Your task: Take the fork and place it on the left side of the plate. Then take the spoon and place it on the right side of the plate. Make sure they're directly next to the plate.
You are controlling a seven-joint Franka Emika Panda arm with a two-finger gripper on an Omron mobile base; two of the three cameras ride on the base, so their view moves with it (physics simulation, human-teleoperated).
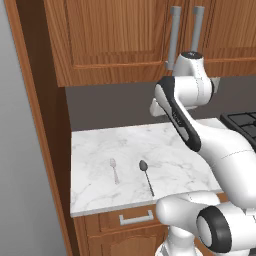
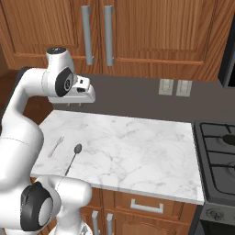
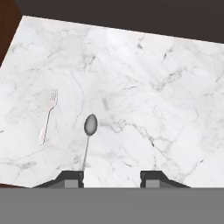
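Observation:
The pale fork (image 1: pixel 114 170) (image 2: pixel 56 146) (image 3: pixel 47 116) lies on the marble counter (image 1: pixel 100 145) near its left end, tines toward the wall. The dark spoon (image 1: pixel 146 177) (image 2: pixel 72 160) (image 3: pixel 89 135) lies just right of it, roughly parallel, with its handle reaching the front edge. My gripper (image 2: pixel 75 104) (image 3: pixel 112 179) hangs high above the counter's middle, pointing down. It is open, with nothing between its fingertips. The spoon's handle shows just beside the left fingertip (image 3: pixel 70 178) in the hand view, far below it. The plate is out of view.
A black stove (image 2: pixel 218 151) (image 1: pixel 245 120) borders the counter on the right. Wooden wall cabinets (image 2: pixel 137 32) hang above, and a tall wood panel (image 1: pixel 45 125) closes the left end. Wall outlets (image 2: pixel 175 87) sit on the dark backsplash. A drawer (image 1: pixel 136 217) is under the front edge.

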